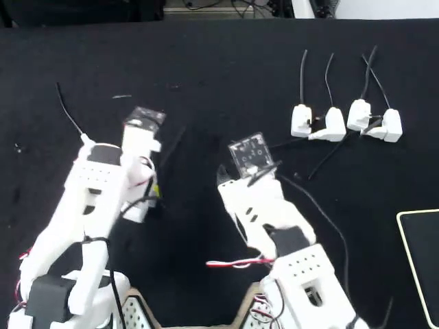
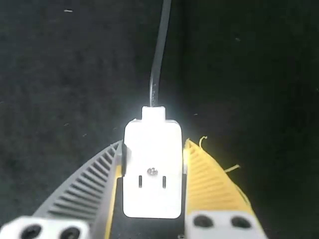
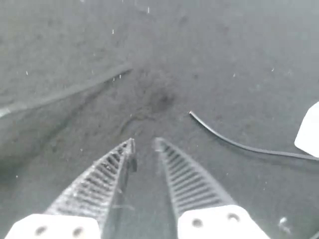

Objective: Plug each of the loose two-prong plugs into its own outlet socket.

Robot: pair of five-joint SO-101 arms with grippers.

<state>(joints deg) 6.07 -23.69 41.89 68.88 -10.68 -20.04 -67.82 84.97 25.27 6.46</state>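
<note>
Currently the left gripper point(image 2: 153, 145) is clamped on a white outlet socket point(image 2: 152, 174), slots toward its camera; the right gripper point(image 3: 144, 143) hangs empty, jaws slightly apart, well apart from the white corded pieces point(image 1: 333, 125) across the table. One risk is that the socket's black cable point(image 2: 159, 59) drags and twists it in the grip, spoiling alignment

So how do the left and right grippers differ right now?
The left gripper is shut on a white socket block, slots facing its camera, black cord trailing away; the right gripper holds nothing, its fingers slightly apart. In the high view the right gripper is nearer the row of white pieces than the left gripper. Both are over the black table and have ribbed fingers.
</note>
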